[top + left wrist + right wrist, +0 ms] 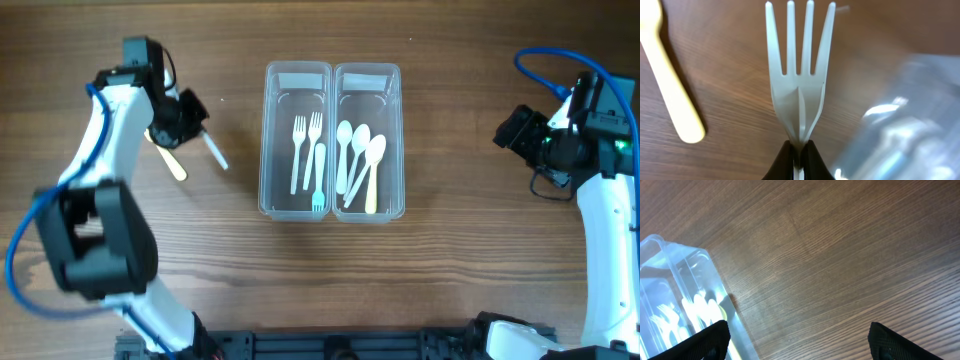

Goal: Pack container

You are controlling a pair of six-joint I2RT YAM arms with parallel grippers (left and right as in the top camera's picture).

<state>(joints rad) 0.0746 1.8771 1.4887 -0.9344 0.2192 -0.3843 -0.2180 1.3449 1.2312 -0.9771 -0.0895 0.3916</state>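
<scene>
Left wrist: white fork (pixel 800 95) inside left hand (pixel 799 161)

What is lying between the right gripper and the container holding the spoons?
Nothing: only bare wooden table separates the right gripper from the spoon container, clearest in the overhead view.

The left arm (pixel 100 150) is wearing white shells between bulky black joint housings, and a blue cable (pixel 20 240) is looping along it behind the left claw (pixel 200 135), whose black fingers (pixel 785 162) are tapering to narrow tips. The right arm (pixel 600 230) is showing the same white and black, with a second blue cable (pixel 545 75) curling behind the right claw (pixel 505 128), its fingers (pixel 707 340) looking dark and matte.
</scene>
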